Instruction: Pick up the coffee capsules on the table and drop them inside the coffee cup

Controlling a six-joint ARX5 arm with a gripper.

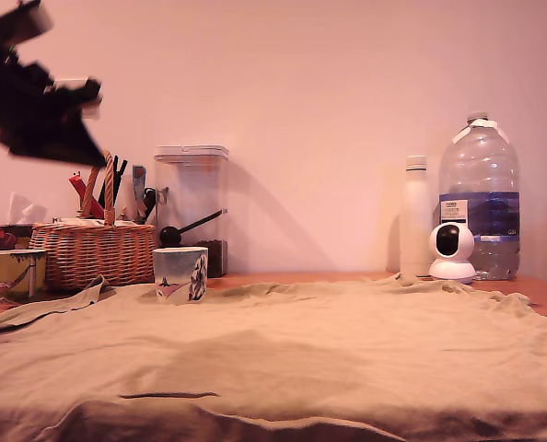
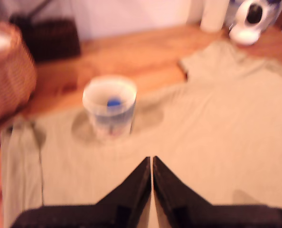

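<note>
The coffee cup (image 1: 180, 273), short and whitish with blue and dark print, stands on the olive cloth (image 1: 283, 359) at the exterior view's left. The wrist view looks down into the cup (image 2: 109, 107), where a dark blue capsule (image 2: 113, 102) lies at the bottom. No pale green capsule shows in either view. My gripper (image 2: 152, 160) hangs above the cloth, short of the cup, its dark fingers shut together with nothing between them. In the exterior view the arm (image 1: 34, 110) is a blurred dark shape high at the top left.
Behind the cup are a wicker basket (image 1: 94, 253) of pens, a yellow-green mug (image 1: 14, 273) and a clear canister (image 1: 192, 207). At the exterior view's right stand a white bottle (image 1: 414, 216), a big water bottle (image 1: 479, 198) and a small white camera (image 1: 452, 251).
</note>
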